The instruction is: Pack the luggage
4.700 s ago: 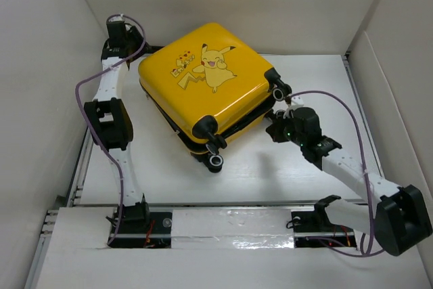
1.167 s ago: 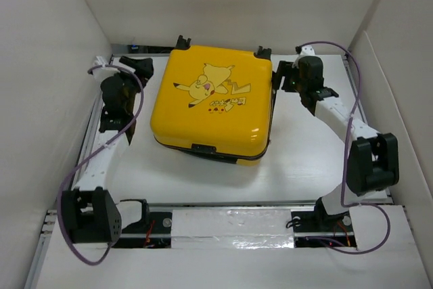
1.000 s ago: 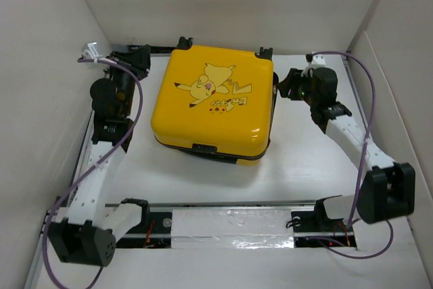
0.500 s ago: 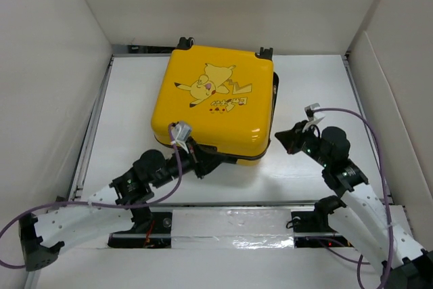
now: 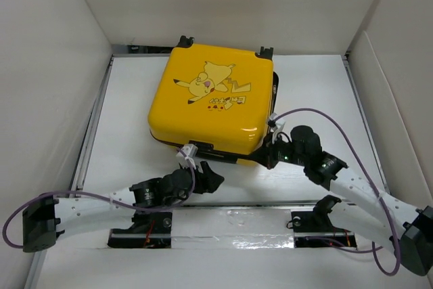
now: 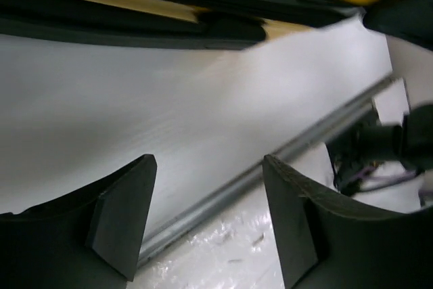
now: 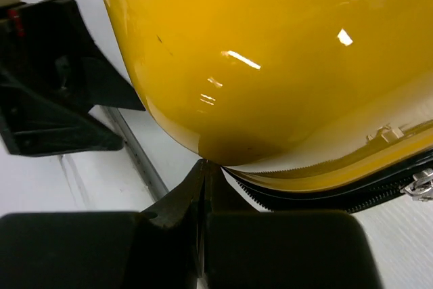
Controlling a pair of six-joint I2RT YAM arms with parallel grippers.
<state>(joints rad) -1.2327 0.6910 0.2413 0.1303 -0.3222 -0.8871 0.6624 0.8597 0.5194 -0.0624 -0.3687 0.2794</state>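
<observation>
Top external view showed the luggage lying closed on the surface, near the far wall. Left fingers stood spread and empty. Right fingers were clenched, tips at its corner zipper seam. Probable step: zipping shut; the next move called for running the zipper round.

Closed yellow luggage, flat on table

Luggage: glossy yellow shell fills the upper frame, its rounded corner lowest, with a black zip band and a silver pull at lower right. Right hand: black fingers pressed together, tips just under that corner. Left side: white table, metal rail, black robot part.
</observation>
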